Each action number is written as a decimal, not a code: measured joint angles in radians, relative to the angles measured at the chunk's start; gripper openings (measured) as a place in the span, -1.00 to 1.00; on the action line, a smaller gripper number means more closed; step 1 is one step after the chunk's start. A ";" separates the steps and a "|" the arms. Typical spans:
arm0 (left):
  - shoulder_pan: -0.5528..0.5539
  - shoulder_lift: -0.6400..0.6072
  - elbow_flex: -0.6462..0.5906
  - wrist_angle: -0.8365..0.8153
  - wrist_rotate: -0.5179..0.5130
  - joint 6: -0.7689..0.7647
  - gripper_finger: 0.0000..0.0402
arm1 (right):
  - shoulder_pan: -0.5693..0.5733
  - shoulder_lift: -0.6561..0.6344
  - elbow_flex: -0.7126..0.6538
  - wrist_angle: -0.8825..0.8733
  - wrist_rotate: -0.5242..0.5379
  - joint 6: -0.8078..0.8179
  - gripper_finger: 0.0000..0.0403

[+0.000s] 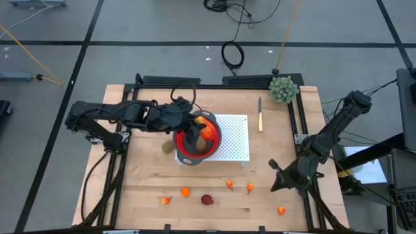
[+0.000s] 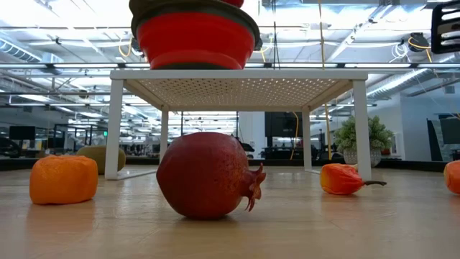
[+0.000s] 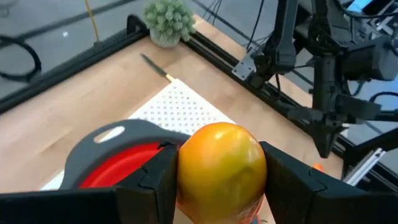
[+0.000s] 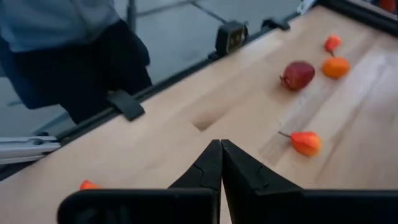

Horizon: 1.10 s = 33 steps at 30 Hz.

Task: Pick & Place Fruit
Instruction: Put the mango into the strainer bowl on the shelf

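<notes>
While gripped, oblong fruit (image 3: 222, 163) upright.

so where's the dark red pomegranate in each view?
High view: near the front edge, centre, pomegranate.
Low view: front and centre.
Left wrist view: not in it.
Right wrist view: far end of the table.
Shared landmark: the orange fruit beside it.

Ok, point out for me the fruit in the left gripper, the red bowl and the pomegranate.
orange-yellow fruit (image 3: 221, 163), left wrist view, middle of its rounded front, between the fingers.
red bowl (image 1: 184, 148), high view, left part of its red rim.
pomegranate (image 2: 205, 175), low view, middle of its dark red body.
</notes>
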 joint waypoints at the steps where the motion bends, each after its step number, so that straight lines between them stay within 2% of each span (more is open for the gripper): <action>1: 0.006 -0.002 0.000 -0.007 0.011 -0.010 -0.08 | -0.012 -0.022 -0.006 0.001 -0.026 -0.014 -1.00; 11: 0.076 -0.034 0.000 -0.097 0.097 -0.090 -0.08 | -0.116 -0.229 -0.088 -0.001 -0.173 -0.072 -1.00; 26: 0.174 -0.051 0.000 -0.219 0.272 -0.224 -0.08 | -0.201 -0.430 -0.159 -0.005 -0.197 -0.077 -1.00; 33: 0.208 -0.050 0.000 -0.273 0.307 -0.301 -0.08 | -0.208 -0.475 -0.179 -0.004 -0.197 -0.084 -1.00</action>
